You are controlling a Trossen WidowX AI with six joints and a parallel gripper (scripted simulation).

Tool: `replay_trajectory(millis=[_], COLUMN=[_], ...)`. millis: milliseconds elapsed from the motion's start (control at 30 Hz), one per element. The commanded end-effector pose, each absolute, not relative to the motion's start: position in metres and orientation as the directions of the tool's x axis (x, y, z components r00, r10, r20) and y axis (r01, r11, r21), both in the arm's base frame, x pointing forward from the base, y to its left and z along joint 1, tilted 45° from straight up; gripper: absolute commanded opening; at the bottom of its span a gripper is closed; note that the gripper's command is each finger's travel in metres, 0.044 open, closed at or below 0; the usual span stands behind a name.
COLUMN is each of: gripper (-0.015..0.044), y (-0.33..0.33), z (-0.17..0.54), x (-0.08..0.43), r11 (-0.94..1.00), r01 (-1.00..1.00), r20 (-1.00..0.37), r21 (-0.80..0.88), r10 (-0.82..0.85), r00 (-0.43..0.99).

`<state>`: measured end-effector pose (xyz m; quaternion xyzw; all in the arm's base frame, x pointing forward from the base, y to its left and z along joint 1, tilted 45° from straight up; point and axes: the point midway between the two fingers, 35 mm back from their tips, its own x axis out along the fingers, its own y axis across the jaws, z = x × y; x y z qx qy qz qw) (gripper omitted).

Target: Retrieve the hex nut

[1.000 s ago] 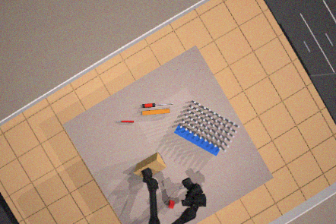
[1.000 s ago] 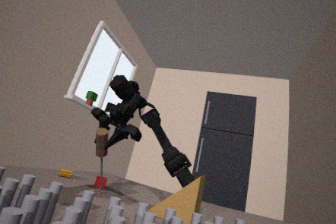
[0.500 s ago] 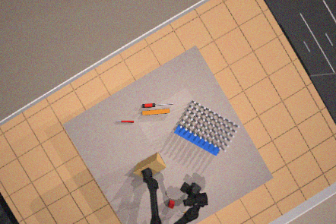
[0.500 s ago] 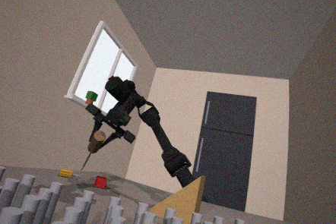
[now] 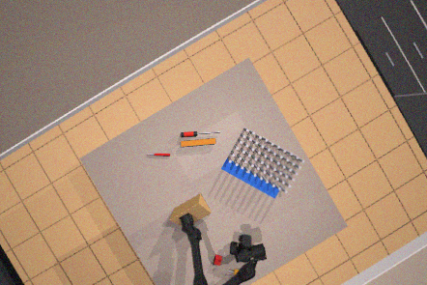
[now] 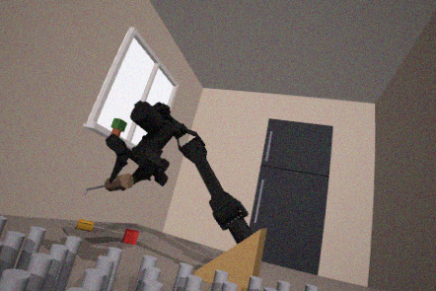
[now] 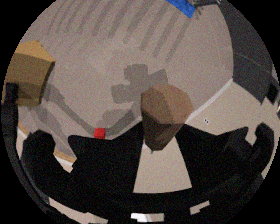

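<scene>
My gripper (image 6: 124,178) (image 7: 158,123) is shut on the brown wooden handle (image 6: 118,182) (image 7: 167,107) of a tool. In the exterior view the tool is held high above the table, tilted near level, its thin grey shaft (image 6: 95,187) bent down at the tip. The shaft does not show in the wrist view. The standing metal spacers (image 5: 265,160) (image 6: 39,269) form an upright field, well away from my gripper. The blue taped strip (image 5: 251,181) (image 7: 183,6) runs along the field's front edge. I cannot make out the hex nut in any view.
A tan wooden block (image 5: 189,209) (image 6: 242,262) (image 7: 30,67) stands beside my arm. A red cube (image 5: 217,260) (image 6: 130,237) (image 7: 99,133) and a yellow object (image 6: 85,225) lie nearby. A red-and-black screwdriver (image 5: 188,134), an orange bar (image 5: 198,142) and a small red-handled tool (image 5: 162,155) lie left of the field.
</scene>
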<state>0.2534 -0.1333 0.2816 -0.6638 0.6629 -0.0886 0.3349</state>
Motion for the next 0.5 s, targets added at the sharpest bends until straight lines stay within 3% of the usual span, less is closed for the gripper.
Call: replay_trajectory(millis=[0,467], gripper=[0.0,0.0], y=[-0.137,-0.15], z=[0.288,0.306], x=[0.253,0.249], r11=[0.066,0.0], r01=[-0.881,-0.997], r20=[-0.293,-0.194], r21=[-0.469,-0.08], r10=[-0.952,-0.981], r00=[0.085,0.016])
